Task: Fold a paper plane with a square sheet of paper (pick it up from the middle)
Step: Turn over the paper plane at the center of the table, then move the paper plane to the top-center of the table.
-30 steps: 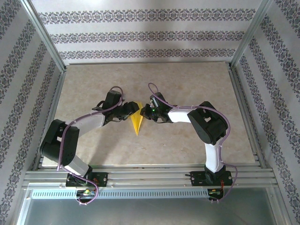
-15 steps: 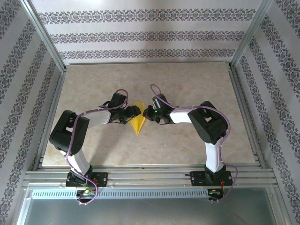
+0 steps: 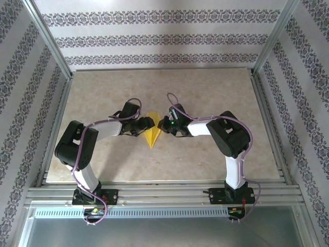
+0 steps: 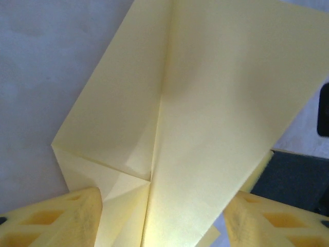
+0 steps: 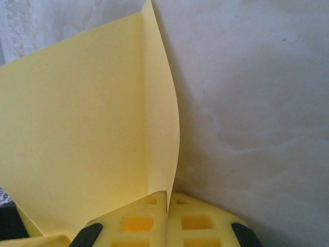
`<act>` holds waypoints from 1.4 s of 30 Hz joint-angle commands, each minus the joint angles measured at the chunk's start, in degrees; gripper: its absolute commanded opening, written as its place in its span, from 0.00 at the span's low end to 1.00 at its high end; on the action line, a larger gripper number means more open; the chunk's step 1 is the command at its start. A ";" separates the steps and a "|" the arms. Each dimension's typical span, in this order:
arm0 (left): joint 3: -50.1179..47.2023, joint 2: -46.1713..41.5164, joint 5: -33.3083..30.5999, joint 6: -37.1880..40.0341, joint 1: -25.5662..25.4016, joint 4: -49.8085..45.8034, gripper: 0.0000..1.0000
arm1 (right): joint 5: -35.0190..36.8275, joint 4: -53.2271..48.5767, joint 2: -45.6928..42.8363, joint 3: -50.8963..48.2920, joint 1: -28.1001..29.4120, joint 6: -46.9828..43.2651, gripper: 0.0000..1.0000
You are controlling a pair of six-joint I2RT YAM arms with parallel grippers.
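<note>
Beige marbled table (image 3: 216, 98) inside patterned walls (image 3: 154, 38); the yellow paper plane (image 3: 151, 138) sits mid-table between the two arms, its narrow point toward the near edge and the wide end up between the hands. Left hand (image 3: 147, 123) at the plane's left side is released: its wrist view has the yellow foam fingers (image 4: 61, 221) standing wide apart, creased paper spread between them, unpinched. Right hand (image 3: 163, 125) at the plane's right side is clenched on the paper plane, pads (image 5: 139, 224) pressed together on the edge of a raised flap.
</note>
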 commanded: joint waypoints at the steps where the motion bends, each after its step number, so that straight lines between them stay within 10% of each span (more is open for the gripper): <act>1: 2.59 -2.85 -0.19 4.42 -3.01 -4.85 0.58 | -0.69 0.09 -1.17 -0.58 -0.65 0.77 0.00; 42: 9.51 3.64 -15.51 11.84 -9.93 -18.12 0.22 | -2.81 1.30 -0.94 -0.36 -1.48 3.12 0.13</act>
